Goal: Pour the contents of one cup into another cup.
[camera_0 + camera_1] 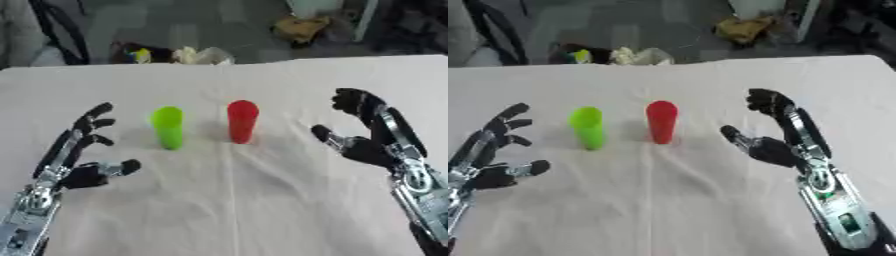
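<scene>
White-clothed table (262,200), grey floor (192,30) beyond

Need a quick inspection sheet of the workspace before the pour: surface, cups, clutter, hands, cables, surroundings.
Surface: table under a wrinkled pale cloth.
Job's things: green cup and red cup upright, side by side, apart; contents not visible.
Clutter: nothing seen on the cloth.
Hands: left hand open, left of the green cup, touching neither cup; right hand open, fingers relaxed, right of the red cup, holding nothing.
Cables: nothing seen.
Surroundings: grey floor beyond the far edge with a pile of mixed items and a brownish bundle.
</scene>
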You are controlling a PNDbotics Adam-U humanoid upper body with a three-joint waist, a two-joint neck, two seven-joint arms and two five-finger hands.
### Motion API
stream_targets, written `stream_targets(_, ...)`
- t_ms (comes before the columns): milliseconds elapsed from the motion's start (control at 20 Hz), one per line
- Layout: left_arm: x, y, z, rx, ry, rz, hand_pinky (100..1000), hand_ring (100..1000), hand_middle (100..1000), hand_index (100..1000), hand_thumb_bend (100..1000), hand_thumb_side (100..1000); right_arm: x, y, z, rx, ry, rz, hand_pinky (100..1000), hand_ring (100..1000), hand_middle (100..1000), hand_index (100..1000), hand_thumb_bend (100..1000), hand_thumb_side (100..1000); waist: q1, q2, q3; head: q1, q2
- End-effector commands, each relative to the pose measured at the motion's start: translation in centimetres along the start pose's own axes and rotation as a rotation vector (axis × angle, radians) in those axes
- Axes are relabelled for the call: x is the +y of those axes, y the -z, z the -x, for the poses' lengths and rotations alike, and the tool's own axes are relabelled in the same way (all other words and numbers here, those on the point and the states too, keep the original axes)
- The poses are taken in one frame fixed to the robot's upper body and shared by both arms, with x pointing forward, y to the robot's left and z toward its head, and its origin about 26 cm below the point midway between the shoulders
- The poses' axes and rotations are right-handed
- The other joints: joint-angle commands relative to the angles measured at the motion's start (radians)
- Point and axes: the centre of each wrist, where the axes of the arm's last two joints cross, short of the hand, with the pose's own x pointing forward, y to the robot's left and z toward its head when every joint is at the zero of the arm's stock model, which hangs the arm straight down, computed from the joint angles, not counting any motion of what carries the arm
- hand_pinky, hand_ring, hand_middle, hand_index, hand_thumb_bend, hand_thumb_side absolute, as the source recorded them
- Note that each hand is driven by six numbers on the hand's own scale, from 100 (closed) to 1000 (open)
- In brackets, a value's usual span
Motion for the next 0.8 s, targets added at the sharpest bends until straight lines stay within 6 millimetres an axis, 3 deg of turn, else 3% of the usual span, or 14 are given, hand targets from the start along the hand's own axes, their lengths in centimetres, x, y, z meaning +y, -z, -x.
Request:
stream_targets(50, -0.4, 1.1, -0.1, -0.010, 0.024, 0.017, 650, 872, 936, 978, 853, 465, -0.4, 0.5, -0.6, -0.025, -0.006, 0.002, 895, 780, 735, 840, 587, 285, -0.001, -0.010, -0.005, 0.004, -0.007)
stream_targets(800, -3.7, 3.6, 1.3, 0.026, 0.031, 0.054, 610, 847, 911, 968, 846, 446, -0.3, 0.6, -0.7, -0.029, -0.001, -0.008, 895, 780, 733, 840, 598, 281, -0.004, -0.005, -0.022, 0.013, -0.008)
